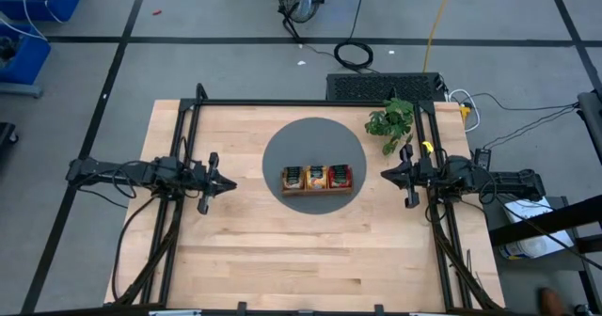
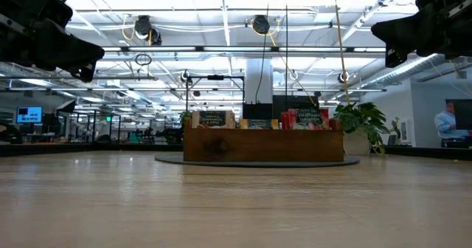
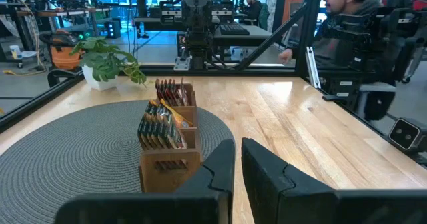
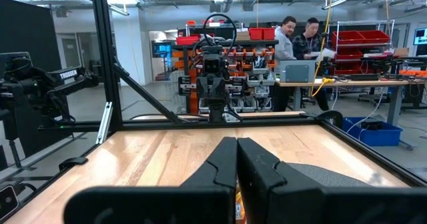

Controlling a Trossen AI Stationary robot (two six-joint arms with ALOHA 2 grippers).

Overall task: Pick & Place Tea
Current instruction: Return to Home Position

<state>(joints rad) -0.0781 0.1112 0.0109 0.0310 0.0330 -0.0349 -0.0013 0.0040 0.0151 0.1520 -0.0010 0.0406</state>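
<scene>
**Both arms wide of the tea point(image 1: 317, 176) in its tray point(image 1: 317, 192)**

From table height the tray wall hides all but the tops of the tea, and the label print is unreadable. In the right wrist view that arm's fingers point(image 4: 220, 164) cover the tea except for an orange sliver. From above, tea fills all three compartments, on the round mat point(image 1: 282, 147) at the centre of the table point(image 1: 282, 260). The left gripper point(image 1: 226, 182) hovers at 9 o'clock of the tray and the right gripper point(image 1: 386, 173) at 3 o'clock. Each is well apart from it, jaws together and empty. A plant point(image 1: 390, 120) stands at 1 o'clock.
</scene>
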